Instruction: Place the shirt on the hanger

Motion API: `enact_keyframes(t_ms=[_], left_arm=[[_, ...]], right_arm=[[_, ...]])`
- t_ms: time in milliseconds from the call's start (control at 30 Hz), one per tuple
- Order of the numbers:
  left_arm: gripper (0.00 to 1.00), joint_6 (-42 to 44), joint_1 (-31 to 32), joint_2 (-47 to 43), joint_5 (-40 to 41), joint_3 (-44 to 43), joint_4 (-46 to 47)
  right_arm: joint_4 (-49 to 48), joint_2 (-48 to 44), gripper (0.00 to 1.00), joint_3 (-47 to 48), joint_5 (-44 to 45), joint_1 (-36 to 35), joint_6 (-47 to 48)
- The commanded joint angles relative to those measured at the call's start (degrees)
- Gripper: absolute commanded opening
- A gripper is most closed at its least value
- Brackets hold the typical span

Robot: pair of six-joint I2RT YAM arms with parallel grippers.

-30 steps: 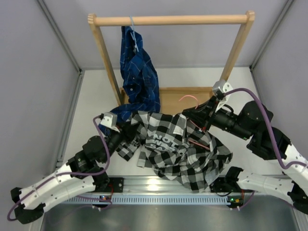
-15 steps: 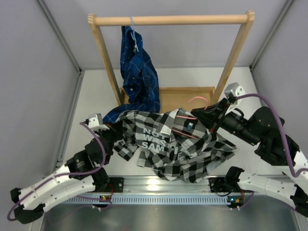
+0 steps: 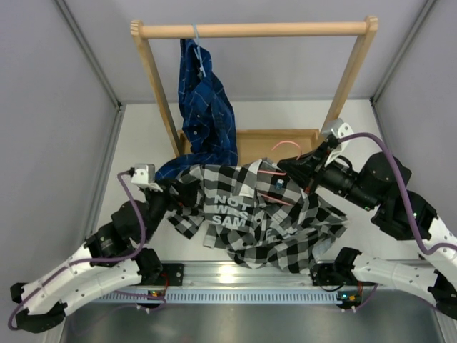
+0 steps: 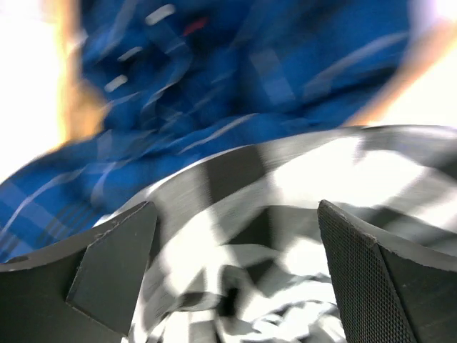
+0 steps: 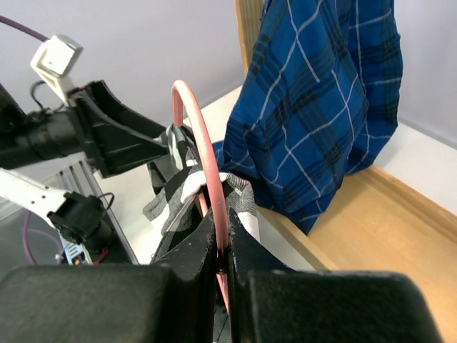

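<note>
The black-and-white check shirt (image 3: pixel 250 218) lies spread low between both arms, its lettered panel facing up. The pink hanger (image 3: pixel 284 147) runs into its collar, hook pointing toward the rack. My right gripper (image 3: pixel 285 167) is shut on the hanger's wire (image 5: pixel 198 136) just below the hook, seen close up in the right wrist view (image 5: pixel 223 239). At the shirt's left edge my left gripper (image 3: pixel 180 194) stands wide open. In the left wrist view (image 4: pixel 235 268) blurred check cloth (image 4: pixel 285 214) shows between and beyond the spread fingers (image 4: pixel 360 279), gripped by neither.
A dark blue plaid shirt (image 3: pixel 207 114) hangs on a pale hanger (image 3: pixel 198 34) from the wooden rack's bar (image 3: pixel 253 30); its hem reaches the rack's base board (image 3: pixel 282 138), just behind the check shirt. Grey walls close in the sides.
My left gripper pulled the shirt's left edge outward, then opened and let go. The right gripper swung right with the hanger, then came back a little to the left.
</note>
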State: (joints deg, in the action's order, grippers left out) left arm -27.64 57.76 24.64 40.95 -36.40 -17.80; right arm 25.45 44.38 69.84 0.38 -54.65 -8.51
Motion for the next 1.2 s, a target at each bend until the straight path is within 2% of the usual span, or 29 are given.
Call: enact_keyframes(t_ms=[0, 33, 100, 133, 167, 267, 400, 500, 600, 733, 833, 1033, 1167], left_arm=[[0.98, 10.22, -0.01, 0.31, -16.12, -8.05, 2.42], [0.98, 11.63, -0.01, 3.45, -24.69, -12.77, 1.99], [0.98, 15.41, -0.1, 8.29, -33.61, -18.59, -0.29], [0.98, 16.64, -0.1, 11.01, -37.83, -24.71, -3.26], [0.98, 19.52, -0.01, 16.61, -46.14, -27.81, -5.12], [0.98, 27.27, -0.1, 26.2, -58.91, -37.67, -12.15], [0.98, 36.06, -0.1, 32.92, -69.58, -44.01, -15.77], [0.98, 40.72, -0.01, 35.81, -77.39, -45.86, -16.39], [0.98, 42.84, -0.1, 38.45, -81.88, -46.91, -18.57], [0.93, 44.25, -0.01, 40.22, -85.42, -46.22, -20.78], [0.79, 44.43, -0.1, 40.92, -85.6, -45.42, -20.78], [0.68, 44.16, -0.1, 42.68, -84.28, -45.6, -20.78], [0.53, 44.25, -0.1, 42.77, -83.32, -45.69, -20.69]], right_arm=[[-2.34, 0.09, 0.0, 5.47, -1.07, -0.37, 0.78], [-1.03, 0.44, 0.0, 7.04, -2.48, -0.37, 1.04], [0.73, 1.67, 0.0, 8.81, -3.45, -0.37, 1.57], [1.87, 2.2, 0.0, 10.65, -4.85, -0.37, 2.35], [4.67, 2.64, 0.0, 11.45, -5.73, -0.37, 2.88], [7.85, 2.99, 0.0, 12.51, -9.34, -0.45, 3.59], [10.14, 2.55, 0.0, 12.25, -17.58, -0.37, 4.64], [11.46, 2.38, 0.0, 12.25, -20.06, -0.37, 5.26], [11.9, 1.85, 0.0, 12.16, -19.98, -0.37, 5.44], [11.73, 1.32, 0.0, 11.63, -20.77, -0.37, 5.96], [11.73, 1.85, 0.0, 11.37, -22.0, -0.37, 6.31], [9.8, 2.47, 0.0, 10.14, -23.32, -0.37, 6.75], [8.3, 2.03, 0.0, 9.08, -24.11, -0.45, 6.76]])
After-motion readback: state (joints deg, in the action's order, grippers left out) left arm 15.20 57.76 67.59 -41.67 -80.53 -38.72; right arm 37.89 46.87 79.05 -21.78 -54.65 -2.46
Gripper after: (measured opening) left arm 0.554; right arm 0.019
